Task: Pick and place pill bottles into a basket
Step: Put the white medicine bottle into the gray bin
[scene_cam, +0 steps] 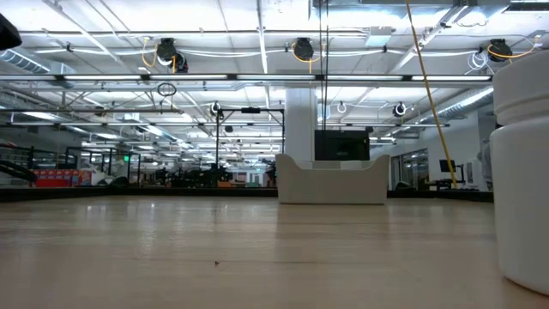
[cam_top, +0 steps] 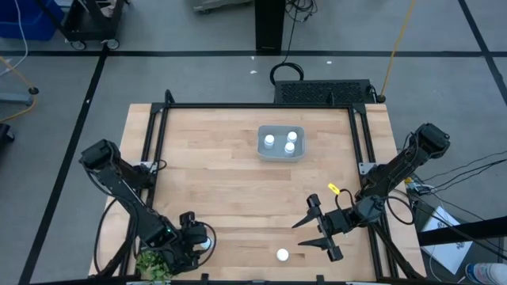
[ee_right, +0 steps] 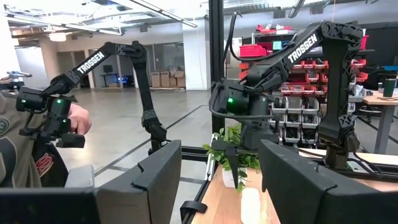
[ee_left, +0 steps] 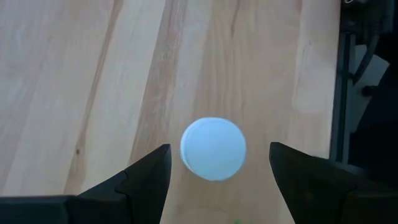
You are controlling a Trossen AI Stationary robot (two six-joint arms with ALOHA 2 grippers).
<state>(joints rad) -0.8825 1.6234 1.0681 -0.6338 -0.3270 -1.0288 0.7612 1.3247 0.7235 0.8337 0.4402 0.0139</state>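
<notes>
Two small white cylindrical pill bottles are not yet in the basket, and each lies close to a gripper. The left gripper (ee_left: 219,163) hangs over the near left corner of the pale wooden table (cam_top: 222,182), its dark fingers (ee_left: 146,177) standing wide apart with one white round-capped bottle (ee_left: 213,149) directly between them and bare wood visible on either side of the cap. The jaws appear to straddle the bottle without touching it, most likely so they can come down around it and close. A leafy green plant (cam_top: 152,263) sits just behind that gripper at the table's edge.

Near the right front of the table, the right gripper (cam_top: 315,228) is held level, pointing across the table toward the left arm. Its jaws stand partly open and hold nothing. The second loose white bottle (cam_top: 282,255) stands just ahead of and beside its fingertips, outside the jaws, well placed to be reached next. The low view shows a bottle looming large at its right edge, though which one cannot be told.

Farther off, well ahead of both sets of jaws, the shallow translucent grey-blue rectangular basket (cam_top: 261,150) rests toward the back of the table. Inside it stand three more white bottles (cam_top: 290,147), upright and close together, with floor space left over, seemingly enough for the remaining two.
</notes>
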